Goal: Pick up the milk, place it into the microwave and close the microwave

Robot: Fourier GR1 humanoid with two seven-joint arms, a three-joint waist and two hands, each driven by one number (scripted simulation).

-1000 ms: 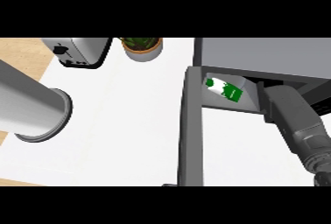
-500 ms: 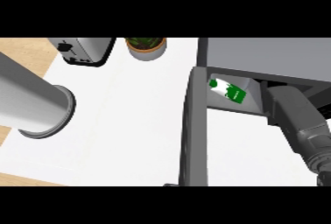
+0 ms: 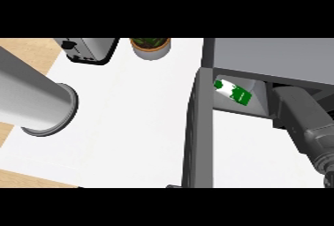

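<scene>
The milk [image 3: 233, 92] is a white carton with green patches on its face; no writing or brand can be read on it. It sits inside the microwave [image 3: 274, 57], in the left part of the open cavity, tilted so that its top leans toward the cavity's left wall. The microwave door [image 3: 199, 132] stands open, swung out from the left side of the cavity and seen edge-on as a dark grey slab running down toward the view's lower edge.

The right arm [image 3: 306, 126] comes up from the lower right and goes into the microwave just right of the milk. Its grey forearm fills the right side of the opening. The right hand itself is hidden in the dark of the cavity, so I cannot tell whether its fingers are open, closed or touching the carton.

Well left of the microwave is a thick grey cylinder with a flared rim at its end, standing on the white bench [image 3: 130, 132]. The left hand does not show, so nothing can be said of its fingers.

Left of the microwave, at the far edge of the bench, stands a potted plant [image 3: 150, 46] with green leaves in a light grey pot with an orange-brown rim. Further left of it is a silver toaster [image 3: 88, 48] with a dark base; a few small marks on its side cannot be read. The bench's wooden edge shows at the far left and lower left.
</scene>
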